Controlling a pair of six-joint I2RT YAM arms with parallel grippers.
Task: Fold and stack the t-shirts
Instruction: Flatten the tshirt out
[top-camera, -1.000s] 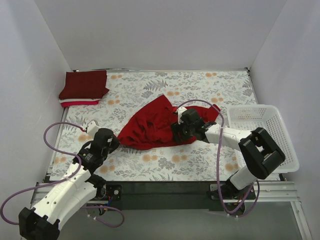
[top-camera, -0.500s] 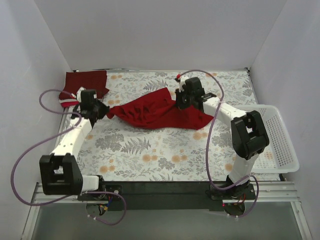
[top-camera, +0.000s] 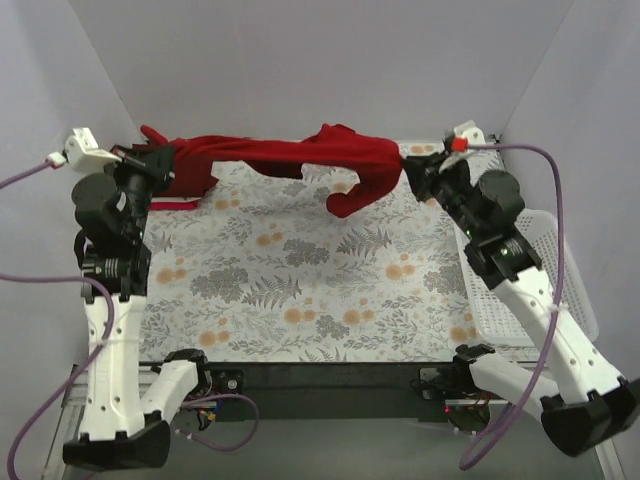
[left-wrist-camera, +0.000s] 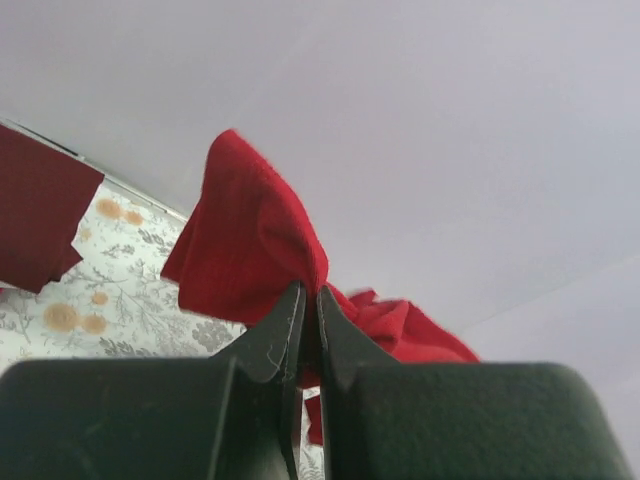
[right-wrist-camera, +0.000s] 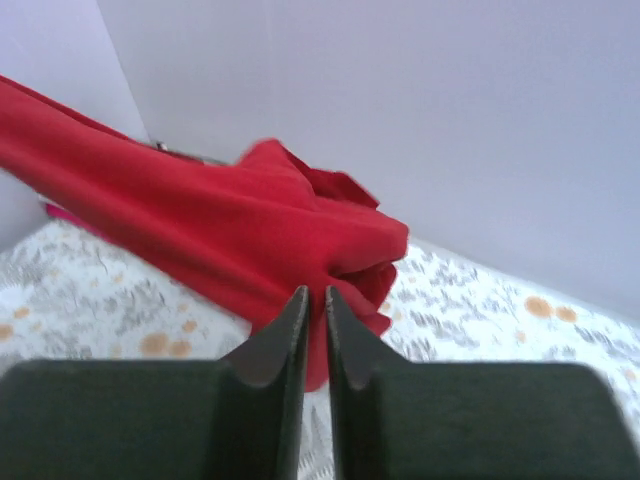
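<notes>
The bright red t-shirt (top-camera: 270, 152) hangs stretched in the air between both grippers, above the back of the table, with a loose part drooping (top-camera: 350, 195). My left gripper (top-camera: 150, 160) is shut on its left end; the left wrist view shows the gripper (left-wrist-camera: 308, 295) pinching the cloth (left-wrist-camera: 250, 240). My right gripper (top-camera: 410, 168) is shut on its right end, seen also in the right wrist view (right-wrist-camera: 313, 295) with the cloth bunched there (right-wrist-camera: 230, 230). A folded dark maroon shirt (left-wrist-camera: 35, 215) lies at the back left, partly hidden behind the red one (top-camera: 195, 178), with a pinkish-red edge (top-camera: 170, 205) under it.
The table is covered with a floral cloth (top-camera: 300, 290). A white lattice basket (top-camera: 575, 290) stands at the right edge, partly hidden behind my right arm. White walls close off the back and both sides.
Both grippers have risen from the table and moved apart toward the back, lifting the red shirt and stretching it out in the air.
</notes>
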